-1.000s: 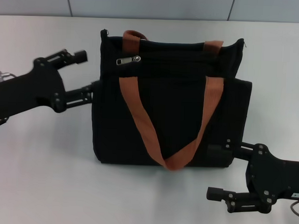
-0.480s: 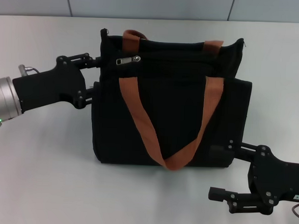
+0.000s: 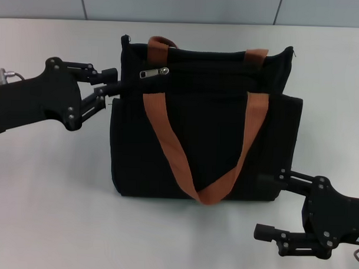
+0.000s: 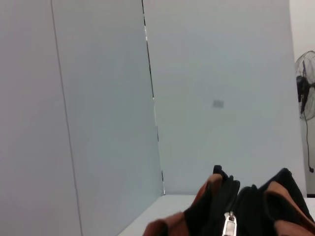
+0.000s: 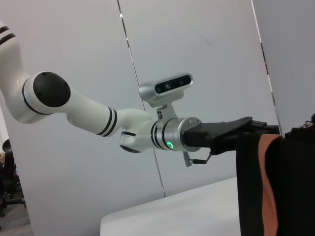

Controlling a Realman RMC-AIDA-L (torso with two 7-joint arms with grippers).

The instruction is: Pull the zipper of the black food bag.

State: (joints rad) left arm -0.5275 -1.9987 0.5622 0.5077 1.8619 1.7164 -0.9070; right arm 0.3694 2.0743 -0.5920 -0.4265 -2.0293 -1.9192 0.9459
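The black food bag (image 3: 208,147) lies on the white table (image 3: 47,201) with its orange-brown straps (image 3: 167,146) across the front. The silver zipper (image 3: 153,72) pull sits near the bag's upper left, and also shows close up in the left wrist view (image 4: 229,224). My left gripper (image 3: 113,82) is at the bag's upper left corner, a short way left of the pull, open with a narrow gap. My right gripper (image 3: 261,204) is open wide at the bag's lower right corner. Its upper finger (image 3: 287,175) lies against the bag; nothing is between the fingers.
The right wrist view shows my left arm (image 5: 123,128) reaching to the bag's edge (image 5: 251,187). A grey panelled wall (image 3: 184,6) runs behind the table. Bare table lies left of and in front of the bag.
My left gripper has swung in from the bag's left side to its upper left corner, and its fingers have drawn closer together. My right gripper has drifted slightly right and down.
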